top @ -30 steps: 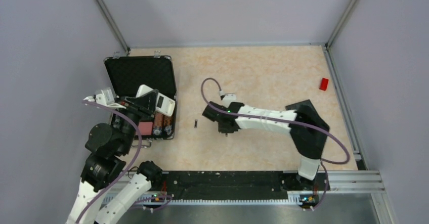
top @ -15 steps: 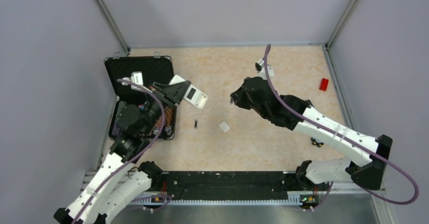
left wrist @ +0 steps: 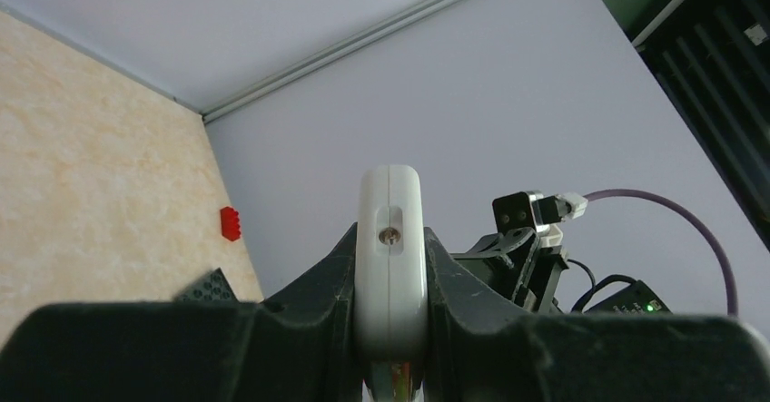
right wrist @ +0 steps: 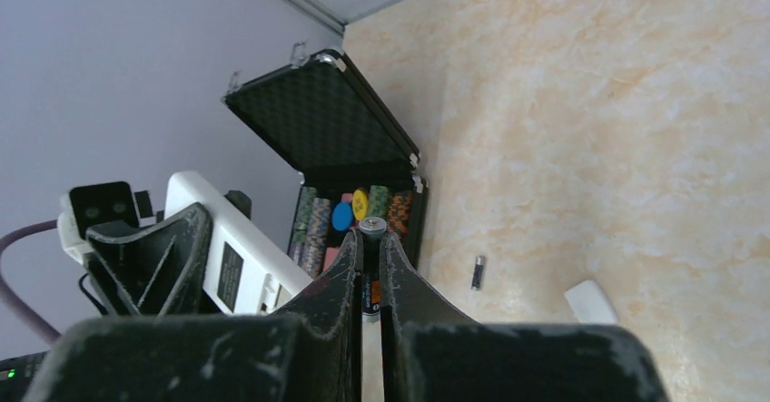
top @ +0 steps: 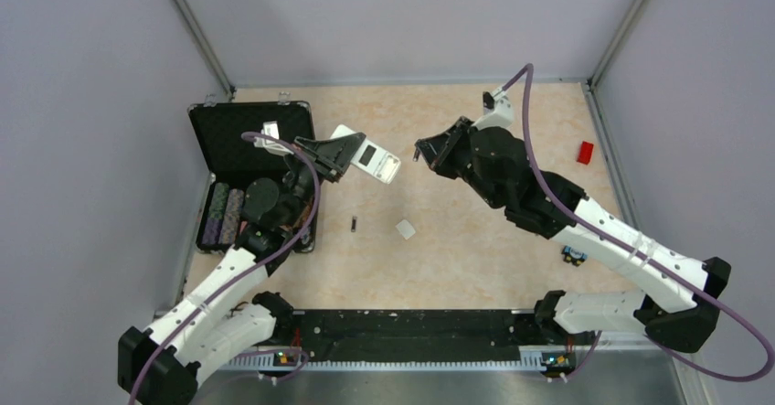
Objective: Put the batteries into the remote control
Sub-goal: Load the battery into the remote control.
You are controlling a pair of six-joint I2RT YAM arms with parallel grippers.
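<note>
- I am watching the left gripper [left wrist: 390,252] pinching the remote [top: 375,160] by one end, a finger pressing on each flat face.
- The remote is hanging above the table [top: 475,117], just right of the open case [top: 251,131]. Its long axis is running out of the fingers to the right and slightly toward the near edge, and its free end is pointing at the right gripper [right wrist: 370,243].
- The right gripper is pinching a battery [right wrist: 370,227]. The battery is lying across the fingertips, with one end facing the right wrist camera.
- A second battery [top: 355,225] is lying on the table between the case and the white cover [top: 406,229], its long axis running near to far.
- Compared with half a second ago, the remote is sitting farther from the case and nearer the far wall. The right gripper is also farther back, facing it across a narrower gap. The second battery and the cover are lying where they were.
</note>
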